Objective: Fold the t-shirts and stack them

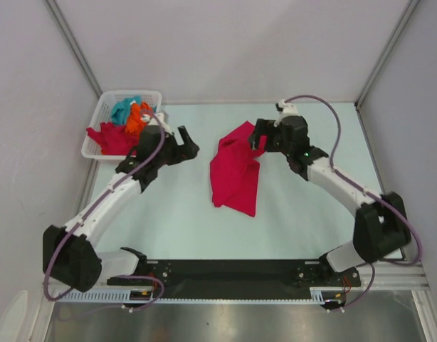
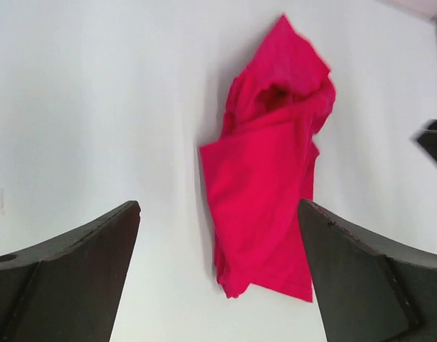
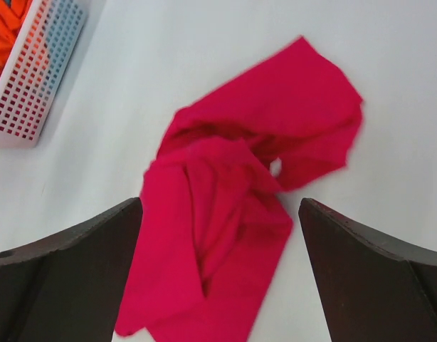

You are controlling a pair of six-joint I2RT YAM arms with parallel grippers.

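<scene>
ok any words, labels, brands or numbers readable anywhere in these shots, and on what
None can be read in any view.
The crimson t-shirt on the table shows no print or tag.
The white basket and the t-shirts in it show no writing.
The left arm and right arm carry no legible markings.
</scene>
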